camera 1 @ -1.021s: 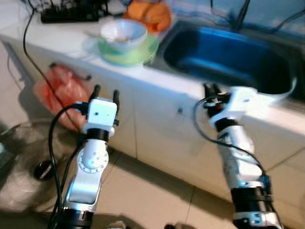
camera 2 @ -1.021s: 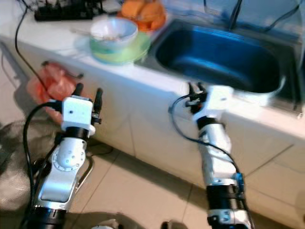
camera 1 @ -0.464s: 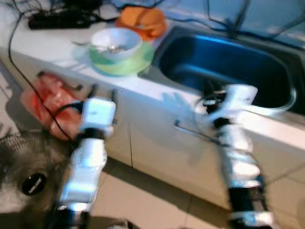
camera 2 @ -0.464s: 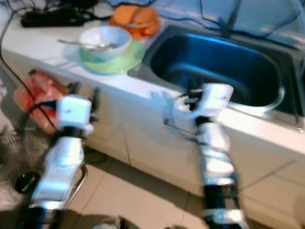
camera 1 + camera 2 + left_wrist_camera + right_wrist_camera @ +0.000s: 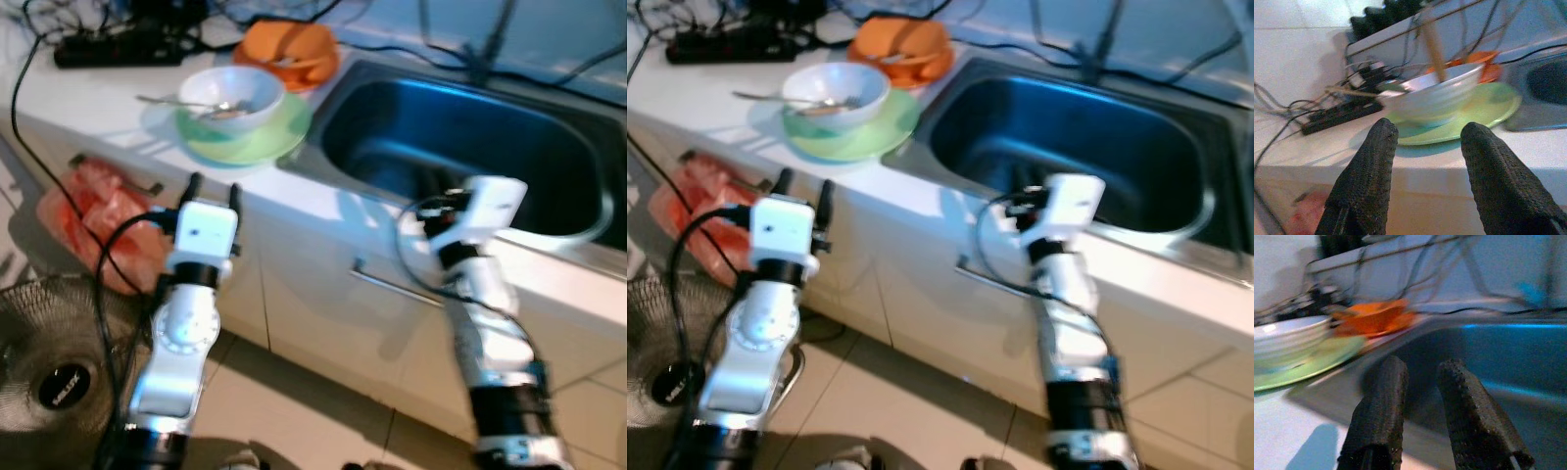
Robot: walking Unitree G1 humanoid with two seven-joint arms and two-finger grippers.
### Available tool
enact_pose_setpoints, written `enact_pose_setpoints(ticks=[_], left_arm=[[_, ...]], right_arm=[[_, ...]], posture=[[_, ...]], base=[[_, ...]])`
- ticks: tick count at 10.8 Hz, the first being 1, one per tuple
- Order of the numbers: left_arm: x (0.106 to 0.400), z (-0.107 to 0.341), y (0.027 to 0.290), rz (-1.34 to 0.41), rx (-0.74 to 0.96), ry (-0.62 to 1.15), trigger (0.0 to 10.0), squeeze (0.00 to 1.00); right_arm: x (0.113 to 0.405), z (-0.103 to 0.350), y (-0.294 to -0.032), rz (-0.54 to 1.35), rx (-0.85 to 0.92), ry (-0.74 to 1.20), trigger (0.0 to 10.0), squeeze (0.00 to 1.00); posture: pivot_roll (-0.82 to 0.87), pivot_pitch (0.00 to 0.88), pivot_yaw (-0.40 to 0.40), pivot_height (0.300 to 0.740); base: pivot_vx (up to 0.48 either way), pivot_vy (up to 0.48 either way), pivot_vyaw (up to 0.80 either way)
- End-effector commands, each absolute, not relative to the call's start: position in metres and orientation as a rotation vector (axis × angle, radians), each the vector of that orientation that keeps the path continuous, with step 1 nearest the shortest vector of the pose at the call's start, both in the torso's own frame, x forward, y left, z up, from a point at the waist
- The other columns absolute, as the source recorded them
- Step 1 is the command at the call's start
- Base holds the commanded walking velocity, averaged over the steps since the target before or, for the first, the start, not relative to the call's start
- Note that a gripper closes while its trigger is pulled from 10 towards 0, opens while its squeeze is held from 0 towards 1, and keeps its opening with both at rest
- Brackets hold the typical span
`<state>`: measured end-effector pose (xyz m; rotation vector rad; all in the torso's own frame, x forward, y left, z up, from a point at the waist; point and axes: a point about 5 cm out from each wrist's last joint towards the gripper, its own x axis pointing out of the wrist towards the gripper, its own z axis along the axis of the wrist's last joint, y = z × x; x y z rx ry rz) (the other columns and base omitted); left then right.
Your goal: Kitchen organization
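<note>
At the table's front edge, both arms raised, nothing held. White bowl (image 5: 231,93) sits on a green plate (image 5: 265,137) close to the front edge, just beside the sink's (image 5: 460,137) near-left corner; a spoon (image 5: 181,101) lies in the bowl with its handle sticking out toward the table's left end, long axis roughly along the front edge. Orange dish (image 5: 291,49) behind the plate toward the back edge, black power strip (image 5: 122,47) with cables at the back left. Left gripper (image 5: 213,191) is just in front of the table's front edge, fingers (image 5: 1369,181) spread apart and empty, pointing straight in at the bowl; bowl lies directly ahead of it, so the left arm is clearly the nearer one. Right gripper (image 5: 438,188) at the sink's front rim, aimed over the basin, fingers (image 5: 1382,416) parted a bit, empty. Likely step: reach for bowl or plate; left arm is already high enough to reach in over the edge. Red bag (image 5: 98,220) hangs off the cabinet front, fan (image 5: 49,372) on the floor below left.
</note>
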<state>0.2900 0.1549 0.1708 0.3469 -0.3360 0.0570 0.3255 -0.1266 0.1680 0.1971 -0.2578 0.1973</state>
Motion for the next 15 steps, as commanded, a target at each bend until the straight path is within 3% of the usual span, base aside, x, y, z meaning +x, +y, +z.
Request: enact_pose_setpoints(ticks=[1,12,15], left_arm=[[0.2896,0.1735,0.1521,0.052,0.345,-0.349,10.0,0.0],[0.2886,0.1747,0.151,0.055,0.351,-0.361,10.0,0.0],[0.2873,0.1766,0.1474,0.031,0.366,-0.391,10.0,0.0]], right_arm=[[0.3258,0.1704,-0.1353,0.171,0.192,-0.269,10.0,0.0],[0.3263,0.1692,-0.1344,0.178,0.187,-0.264,10.0,0.0],[0.3264,0.1683,-0.1333,0.181,0.19,-0.262,10.0,0.0]], posture=[[0.05,0.132,-0.022,0.74],[0.05,0.127,-0.024,0.74],[0.05,0.123,-0.024,0.74]], base=[[0.311,0.0,0.0],[0.298,0.0,0.0],[0.0,0.0,0.0]])
